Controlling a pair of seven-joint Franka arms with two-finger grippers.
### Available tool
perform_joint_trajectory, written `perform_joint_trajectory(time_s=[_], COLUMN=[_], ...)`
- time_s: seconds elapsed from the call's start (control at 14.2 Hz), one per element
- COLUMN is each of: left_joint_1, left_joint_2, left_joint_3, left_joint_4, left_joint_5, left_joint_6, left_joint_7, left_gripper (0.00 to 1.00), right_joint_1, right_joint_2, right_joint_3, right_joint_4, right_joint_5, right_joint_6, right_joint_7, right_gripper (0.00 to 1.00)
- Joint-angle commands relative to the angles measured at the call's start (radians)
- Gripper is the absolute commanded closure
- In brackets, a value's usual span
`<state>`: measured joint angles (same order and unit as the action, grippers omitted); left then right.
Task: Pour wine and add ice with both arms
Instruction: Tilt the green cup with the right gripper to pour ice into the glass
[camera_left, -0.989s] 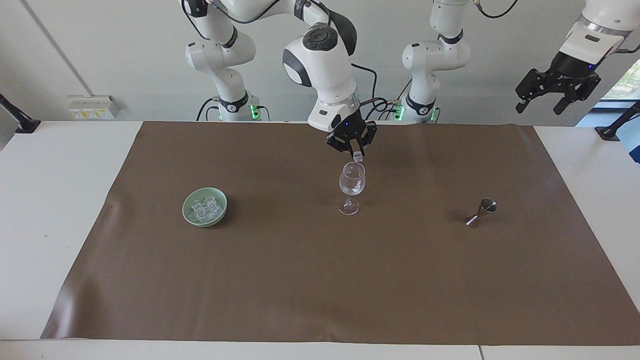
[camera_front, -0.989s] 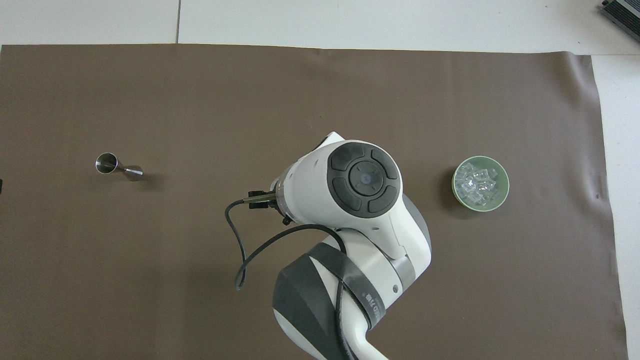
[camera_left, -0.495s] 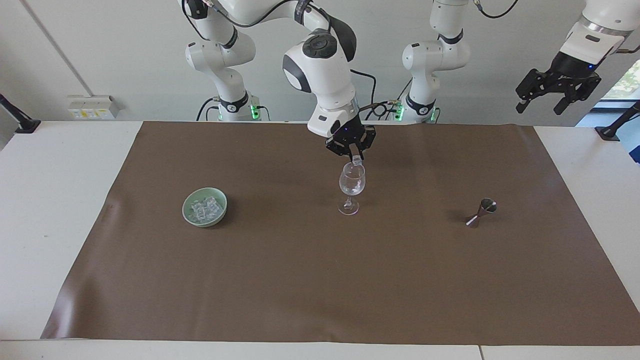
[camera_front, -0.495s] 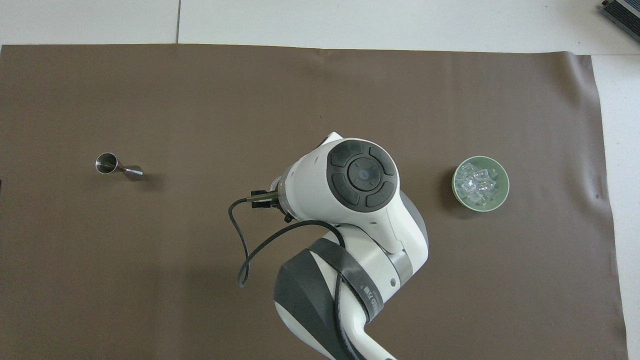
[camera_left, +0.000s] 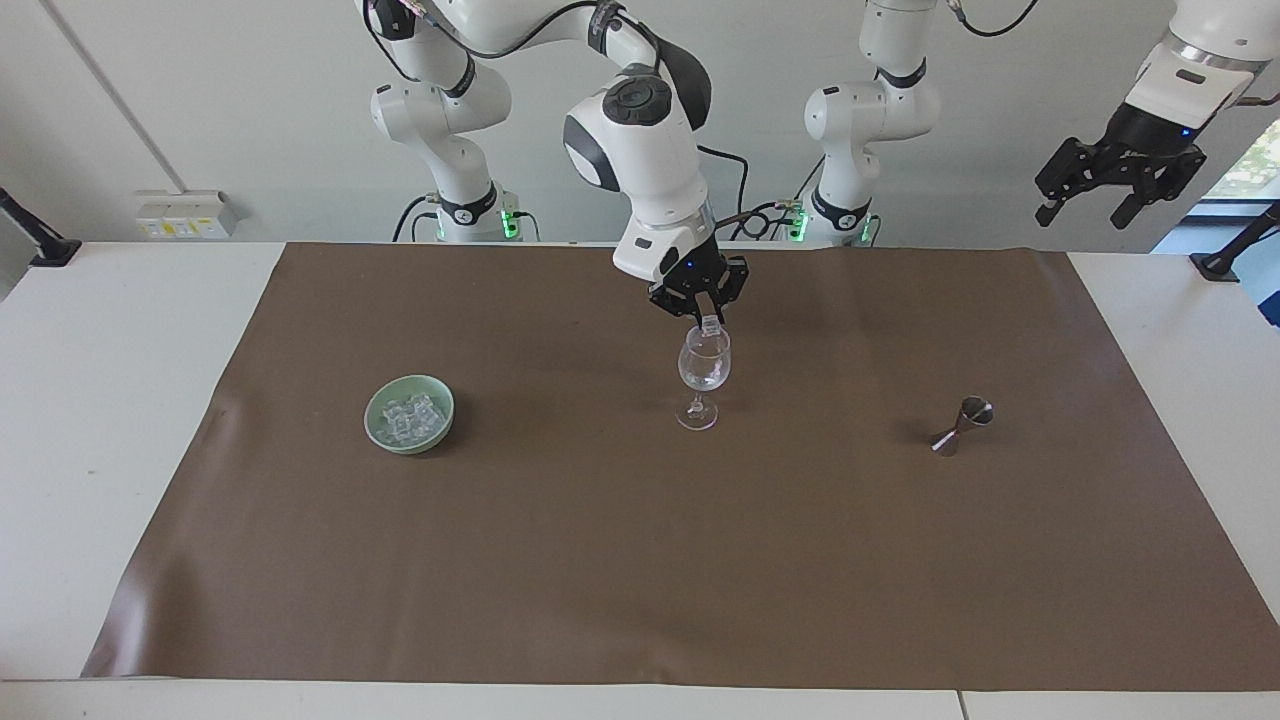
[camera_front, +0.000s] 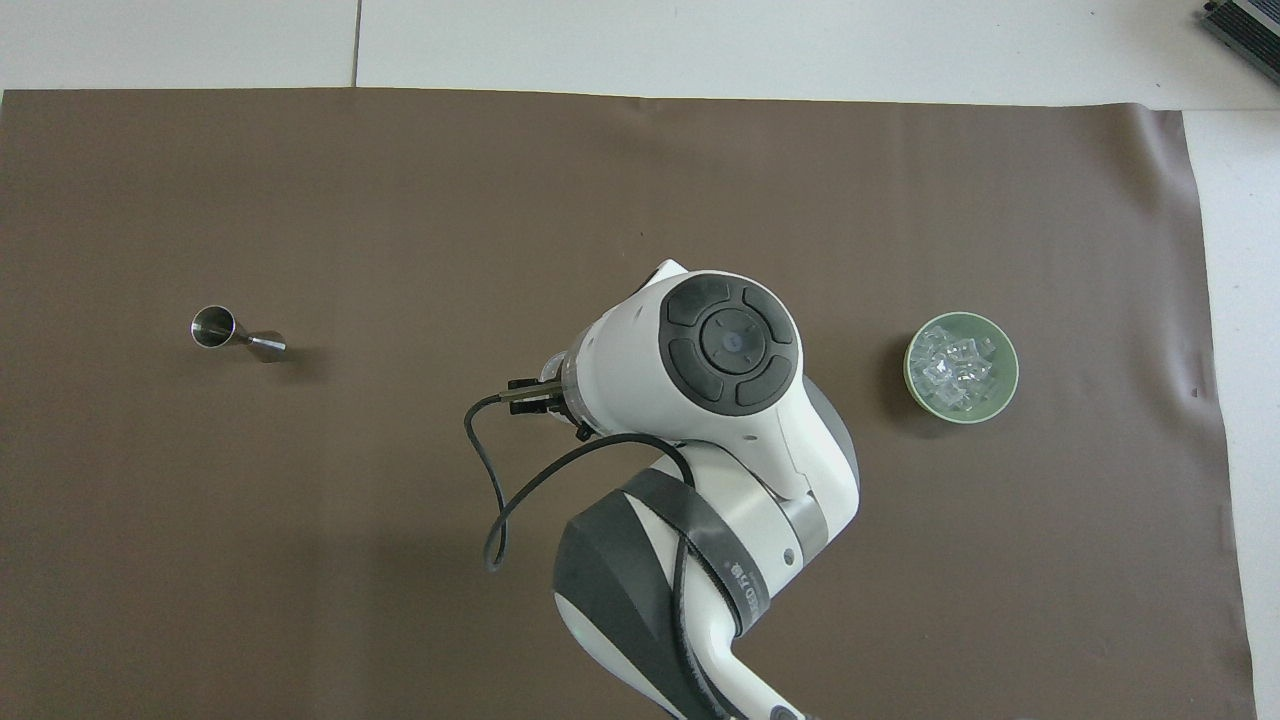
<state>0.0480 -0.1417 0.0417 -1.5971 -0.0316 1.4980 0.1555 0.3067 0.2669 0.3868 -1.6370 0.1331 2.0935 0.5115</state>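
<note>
A clear stemmed glass (camera_left: 704, 368) stands mid-mat. My right gripper (camera_left: 710, 321) hangs just above its rim, shut on a small clear ice cube (camera_left: 712, 324). More ice (camera_left: 408, 418) (camera_front: 958, 365) lies in a pale green bowl (camera_left: 415, 446) (camera_front: 1008, 385) toward the right arm's end of the table. In the overhead view the right arm (camera_front: 730, 370) covers the glass and most of its own gripper. My left gripper (camera_left: 1083, 212) waits open, high in the air off the left arm's end of the mat, holding nothing. Wine is out of view.
A small metal jigger (camera_left: 962, 425) (camera_front: 235, 335) stands on the brown mat (camera_left: 640, 580) toward the left arm's end. Both arm bases (camera_left: 470, 215) stand at the mat's edge nearest the robots.
The right arm has shifted its wrist and elbow slightly, keeping the ice cube over the glass. The left gripper has hardly moved.
</note>
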Motion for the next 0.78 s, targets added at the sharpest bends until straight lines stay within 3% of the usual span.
perform_joint_trajectory(time_s=[0.0,0.07,0.28,0.35,0.42,0.57,0.64,0.71], left_joint_1=[0.015,0.015,0.016,0.016,0.015,0.015,0.015,0.013], left_joint_2=[-0.027,-0.027,-0.027,-0.027,-0.027,-0.026,-0.022,-0.021], left_joint_3=[-0.006,-0.008,-0.008,-0.006,-0.008,-0.008,-0.008,-0.008], left_joint_4=[-0.035,-0.035,-0.035,-0.035,-0.035,-0.034,-0.032,-0.029], left_joint_5=[0.007,0.005,0.005,0.007,0.005,0.007,0.007,0.007], left_joint_6=[0.022,0.022,0.022,0.022,0.024,0.025,0.027,0.04], left_joint_7=[0.004,0.004,0.004,0.004,0.006,0.009,0.015,0.018], left_gripper=[0.0,0.0,0.0,0.0,0.0,0.0,0.0,0.0], right_joint_1=[-0.015,-0.017,-0.017,-0.017,-0.017,-0.017,-0.017,-0.017], right_joint_2=[-0.002,-0.002,-0.002,-0.002,-0.002,-0.002,-0.002,-0.002], right_joint_3=[0.007,0.007,0.007,0.007,0.007,0.007,0.007,0.007], right_joint_4=[-0.007,-0.006,-0.007,-0.007,-0.007,-0.007,-0.007,-0.007], right_joint_5=[0.005,0.005,0.005,0.005,0.005,0.005,0.005,0.005], right_joint_6=[0.002,0.002,0.003,0.005,0.005,0.007,0.01,0.008], right_joint_7=[-0.034,-0.034,-0.036,-0.039,-0.048,-0.05,-0.05,-0.051], right_gripper=[0.87,0.73,0.54,0.44,0.27,0.15,0.0,0.0])
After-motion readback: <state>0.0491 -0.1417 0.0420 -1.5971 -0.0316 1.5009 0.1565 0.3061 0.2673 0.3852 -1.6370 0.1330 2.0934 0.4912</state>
